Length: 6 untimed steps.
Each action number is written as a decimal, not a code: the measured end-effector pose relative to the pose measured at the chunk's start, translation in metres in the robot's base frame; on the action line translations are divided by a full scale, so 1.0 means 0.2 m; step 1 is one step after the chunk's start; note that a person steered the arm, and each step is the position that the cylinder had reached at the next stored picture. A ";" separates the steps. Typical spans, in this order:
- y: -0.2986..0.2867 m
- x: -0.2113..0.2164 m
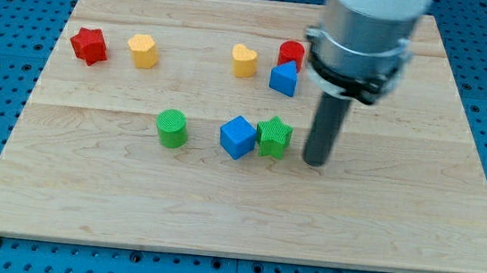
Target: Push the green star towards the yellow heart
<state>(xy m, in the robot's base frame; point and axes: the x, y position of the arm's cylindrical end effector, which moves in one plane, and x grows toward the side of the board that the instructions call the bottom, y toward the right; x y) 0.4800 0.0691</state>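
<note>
The green star [274, 137] sits near the middle of the wooden board, touching the blue cube [237, 137] on its left. The yellow heart [244, 61] lies above them, toward the view's top. My tip [314, 163] rests on the board just to the right of the green star, a small gap apart from it. The rod rises from there to the grey arm at the view's top right.
A blue triangular block [284, 79] and a red cylinder [292, 52] sit right of the yellow heart. A green cylinder [172, 128] lies left of the blue cube. A red star [89, 45] and a yellow hexagonal block [143, 51] sit at the upper left.
</note>
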 end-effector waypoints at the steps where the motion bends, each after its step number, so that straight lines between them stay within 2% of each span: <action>1: -0.07 -0.22; 2: -0.03 -0.19; 3: 0.21 0.04; 4: 0.07 0.09; 5: -0.22 -0.01; 6: -0.28 -0.22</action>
